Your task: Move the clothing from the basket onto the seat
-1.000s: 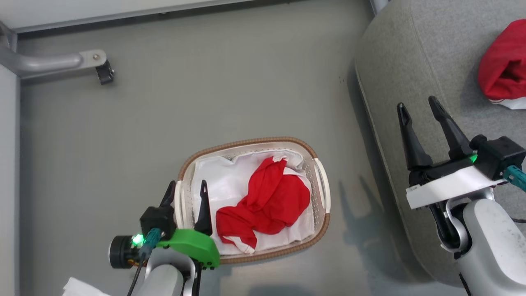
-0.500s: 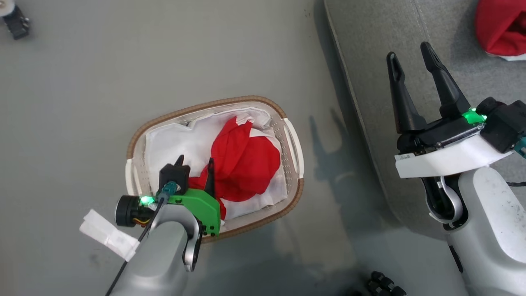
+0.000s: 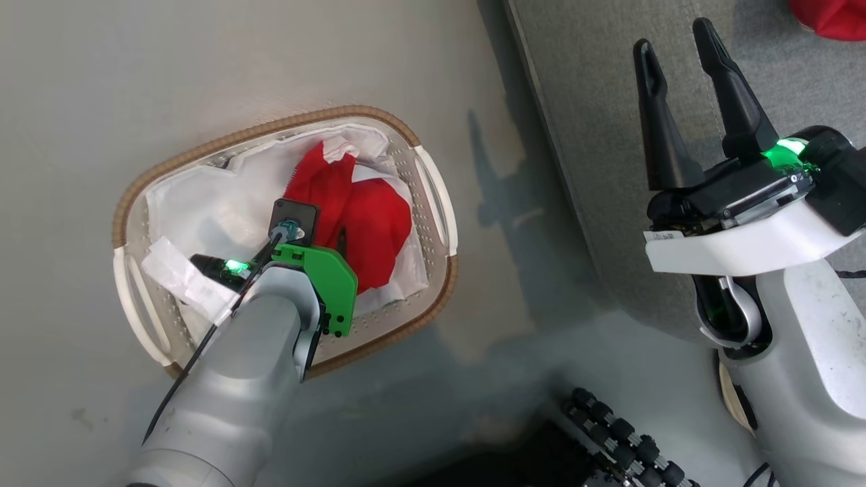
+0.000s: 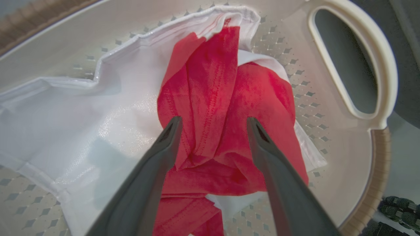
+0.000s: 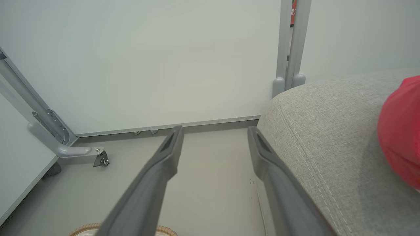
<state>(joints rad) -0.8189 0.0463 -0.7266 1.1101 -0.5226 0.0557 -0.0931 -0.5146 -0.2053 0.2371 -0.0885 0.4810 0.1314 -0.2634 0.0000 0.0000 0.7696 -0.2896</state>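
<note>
Basket (image 3: 284,125) on floor (image 3: 135,67) beside seat (image 3: 595,135); left gripper (image 4: 214,120) inside, fingers (image 4: 157,164) wide, straddling red clothing (image 4: 249,98); right gripper (image 3: 671,34) above seat, fingers wide, empty

In the head view, the left forearm (image 3: 250,365) hid the near rim of the basket (image 3: 270,128) and most of the left gripper (image 3: 323,233); clothing (image 3: 832,17) on the seat (image 3: 595,135) was cut by the top edge.

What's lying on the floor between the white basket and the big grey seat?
Nothing: in the head view that strip of floor between the basket and the seat is bare, with only shadows across it.
</note>
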